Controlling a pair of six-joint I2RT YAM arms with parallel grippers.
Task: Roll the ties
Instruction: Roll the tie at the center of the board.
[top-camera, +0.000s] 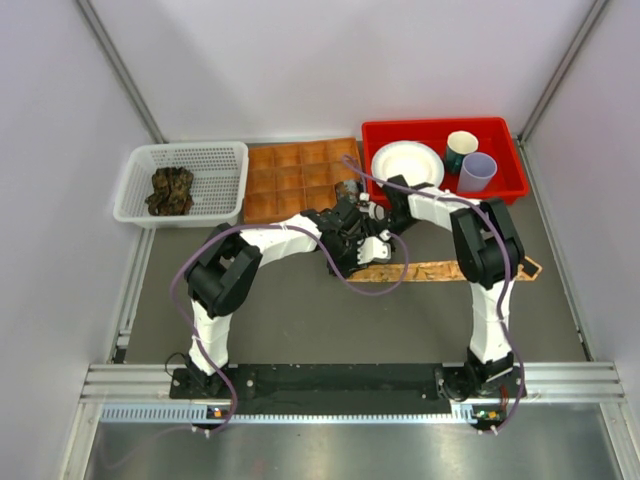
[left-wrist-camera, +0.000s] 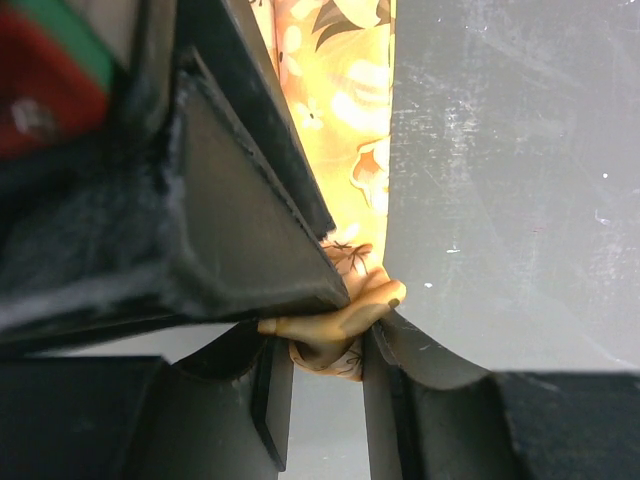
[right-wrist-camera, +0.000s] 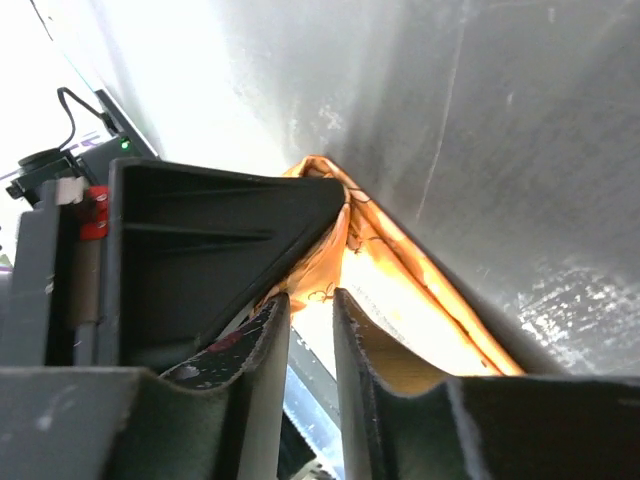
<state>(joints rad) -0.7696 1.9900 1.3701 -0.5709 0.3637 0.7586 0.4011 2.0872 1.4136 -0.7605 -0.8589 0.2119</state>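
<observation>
A tan-orange tie (top-camera: 450, 270) lies stretched across the table from the middle toward the right. Both grippers meet at its left end. My left gripper (left-wrist-camera: 325, 345) is shut on a folded bunch of the tie (left-wrist-camera: 345, 100), which is pinched between its tips. My right gripper (right-wrist-camera: 308, 305) stands open by a narrow gap, with nothing between its fingers. The tie's edge (right-wrist-camera: 400, 290) lies just past its tips and over its right finger. In the top view the arms hide that end. Dark green-brown ties (top-camera: 170, 190) lie bundled in a white basket (top-camera: 135, 165).
A brown compartment tray (top-camera: 290, 175) sits behind the grippers, next to the basket. At the back right a red bin (top-camera: 510, 185) holds a white plate (top-camera: 405, 162) and two cups (top-camera: 461, 150). Side walls close in the table.
</observation>
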